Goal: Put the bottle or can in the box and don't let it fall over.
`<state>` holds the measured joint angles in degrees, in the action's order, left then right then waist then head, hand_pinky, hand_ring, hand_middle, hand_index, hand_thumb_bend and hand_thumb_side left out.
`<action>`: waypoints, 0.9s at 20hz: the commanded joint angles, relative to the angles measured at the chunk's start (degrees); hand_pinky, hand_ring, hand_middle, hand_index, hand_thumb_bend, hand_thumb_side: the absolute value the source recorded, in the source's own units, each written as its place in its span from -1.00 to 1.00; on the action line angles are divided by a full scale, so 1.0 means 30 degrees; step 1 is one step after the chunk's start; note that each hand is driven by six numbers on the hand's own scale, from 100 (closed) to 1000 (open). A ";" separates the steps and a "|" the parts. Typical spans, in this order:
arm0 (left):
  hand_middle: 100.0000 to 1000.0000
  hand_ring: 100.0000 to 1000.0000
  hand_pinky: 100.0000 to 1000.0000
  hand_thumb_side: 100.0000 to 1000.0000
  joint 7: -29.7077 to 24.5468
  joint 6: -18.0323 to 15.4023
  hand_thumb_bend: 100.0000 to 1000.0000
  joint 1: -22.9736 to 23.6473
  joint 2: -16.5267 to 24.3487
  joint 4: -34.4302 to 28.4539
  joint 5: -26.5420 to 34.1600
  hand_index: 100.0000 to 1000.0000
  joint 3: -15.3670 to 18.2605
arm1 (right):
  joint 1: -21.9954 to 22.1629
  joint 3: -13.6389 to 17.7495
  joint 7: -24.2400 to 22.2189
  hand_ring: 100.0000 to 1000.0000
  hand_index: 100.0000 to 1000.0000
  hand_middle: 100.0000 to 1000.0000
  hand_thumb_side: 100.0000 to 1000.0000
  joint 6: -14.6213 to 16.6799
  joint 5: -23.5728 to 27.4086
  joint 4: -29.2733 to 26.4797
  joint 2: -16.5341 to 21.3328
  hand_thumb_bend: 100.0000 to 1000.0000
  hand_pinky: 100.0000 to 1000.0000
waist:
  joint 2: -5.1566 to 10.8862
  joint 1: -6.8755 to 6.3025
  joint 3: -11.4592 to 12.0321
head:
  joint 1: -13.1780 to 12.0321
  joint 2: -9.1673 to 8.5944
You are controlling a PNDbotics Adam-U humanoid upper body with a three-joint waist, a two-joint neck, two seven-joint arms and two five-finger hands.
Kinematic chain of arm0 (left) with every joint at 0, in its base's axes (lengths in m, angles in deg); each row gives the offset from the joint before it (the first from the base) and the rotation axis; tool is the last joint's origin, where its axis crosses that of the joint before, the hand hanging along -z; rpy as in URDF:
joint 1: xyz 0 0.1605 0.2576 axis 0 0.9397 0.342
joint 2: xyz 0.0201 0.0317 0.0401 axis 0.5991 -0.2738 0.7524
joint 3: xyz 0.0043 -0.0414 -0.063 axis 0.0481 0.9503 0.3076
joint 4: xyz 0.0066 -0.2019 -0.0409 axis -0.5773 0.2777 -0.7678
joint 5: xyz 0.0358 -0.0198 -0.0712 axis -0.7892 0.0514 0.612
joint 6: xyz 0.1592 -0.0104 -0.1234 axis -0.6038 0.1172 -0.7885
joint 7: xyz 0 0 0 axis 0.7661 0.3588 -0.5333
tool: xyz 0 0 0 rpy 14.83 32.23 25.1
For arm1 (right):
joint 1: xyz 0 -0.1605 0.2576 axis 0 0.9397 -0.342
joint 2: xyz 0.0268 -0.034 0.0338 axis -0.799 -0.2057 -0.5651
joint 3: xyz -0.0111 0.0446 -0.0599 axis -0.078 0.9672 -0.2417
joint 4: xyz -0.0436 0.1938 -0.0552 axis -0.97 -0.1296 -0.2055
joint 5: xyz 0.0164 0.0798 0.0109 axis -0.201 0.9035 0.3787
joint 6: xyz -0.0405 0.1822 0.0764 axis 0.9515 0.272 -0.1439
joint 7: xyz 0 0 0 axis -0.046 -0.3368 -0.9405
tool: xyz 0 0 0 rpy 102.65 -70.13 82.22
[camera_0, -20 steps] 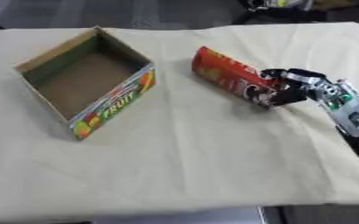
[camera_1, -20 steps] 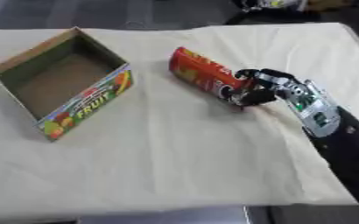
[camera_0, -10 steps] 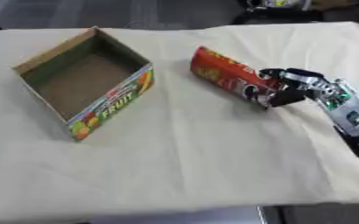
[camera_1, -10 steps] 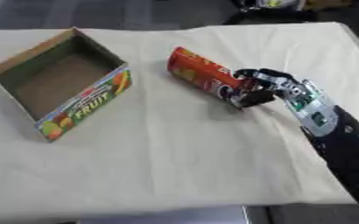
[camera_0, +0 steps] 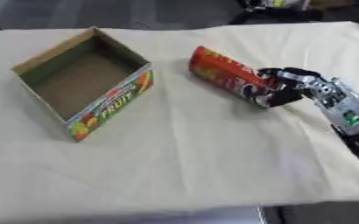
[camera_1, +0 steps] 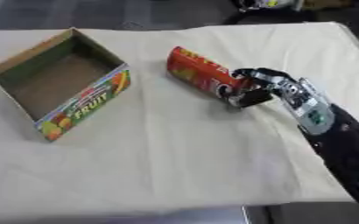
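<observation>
Change since earlier frame: almost none; I see my right hand at the same end of the can, the can lying in the same place, the box unmoved.

Left eye view, can [camera_0: 228, 75]: red, lying on its side on the cloth [camera_0: 190, 153], right of centre, long axis running far-left to near-right.
Left eye view, right hand [camera_0: 286, 85]: at the can's near-right end, fingers curled round that end; I judge the hold set but the lift not begun.
Left eye view, box [camera_0: 83, 87]: open cardboard carton at the left, well apart from the can, nothing inside.
Left eye view, left hand: not visible.

Right eye view, fingers [camera_1: 248, 81]: wrapped over the top of the can's end, a dark thumb showing below it; contact on the underside I cannot tell.
Right eye view, grip position: on the end only, so most of the can's length hangs free to the far-left; I expect it to swing on lifting.
Right eye view, step procedure: I should raise slowly, rotate the wrist until the can stands upright, then carry it left across the cloth.
Right eye view, placement: lower it onto the box floor away from the walls, then uncurl only once the base sits flat.
</observation>
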<state>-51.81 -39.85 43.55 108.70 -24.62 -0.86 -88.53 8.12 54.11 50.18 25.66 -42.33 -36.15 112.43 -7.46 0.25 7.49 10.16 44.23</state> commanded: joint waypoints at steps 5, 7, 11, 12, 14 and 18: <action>0.86 0.71 -0.20 0.26 -0.0046 -0.0079 -0.53 -0.0226 0.0446 -0.0383 -0.0020 0.36 0.0360 | -0.0030 -0.0929 -0.0280 1.00 0.72 0.83 -1.00 0.0272 -0.1701 0.1257 -0.0003 -1.00 0.03 | -0.0065 -0.0268 0.0102 | 0.0049 -0.0037; 0.86 0.71 -0.20 0.26 -0.0046 -0.0078 -0.53 -0.0223 0.0446 -0.0387 -0.0024 0.36 0.0369 | -0.0076 -0.0950 -0.0315 1.00 0.72 0.83 -1.00 0.0406 -0.1911 0.1369 -0.0030 -1.00 0.03 | -0.0063 -0.0269 0.0102 | 0.0048 -0.0037; 0.85 0.71 -0.20 0.26 -0.0064 -0.0077 -0.52 -0.0236 0.0455 -0.0389 -0.0025 0.36 0.0369 | -0.0074 -0.0929 -0.0450 1.00 0.71 0.80 -1.00 0.0573 -0.2049 0.1600 -0.0037 -1.00 0.00 | -0.0072 -0.0258 0.0086 | 0.0044 -0.0037; 0.85 0.71 -0.20 0.26 -0.0073 -0.0079 -0.52 -0.0235 0.0452 -0.0389 -0.0024 0.36 0.0366 | -0.0084 -0.0940 -0.0499 1.00 0.69 0.79 -1.00 0.0624 -0.2126 0.1655 -0.0032 -1.00 -0.02 | -0.0071 -0.0257 0.0085 | 0.0046 -0.0037; 0.85 0.71 -0.20 0.26 -0.0089 -0.0086 -0.52 -0.0236 0.0451 -0.0388 -0.0030 0.36 0.0373 | -0.0120 -0.0985 -0.0614 1.00 0.68 0.77 -1.00 0.0719 -0.2314 0.1793 -0.0017 -1.00 -0.07 | -0.0062 -0.0256 0.0084 | 0.0058 -0.0037; 0.85 0.71 -0.20 0.26 -0.0106 -0.0096 -0.53 -0.0238 0.0457 -0.0385 -0.0018 0.36 0.0388 | -0.0185 -0.1100 -0.0735 1.00 0.65 0.74 -1.00 0.0898 -0.2579 0.2015 -0.0013 -1.00 -0.12 | -0.0050 -0.0253 0.0083 | 0.0066 -0.0037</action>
<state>-51.98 -40.00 43.54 108.70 -24.63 -0.88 -88.23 6.17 53.15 48.67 28.40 -48.39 -33.77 112.43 -7.46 0.25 7.56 10.23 44.23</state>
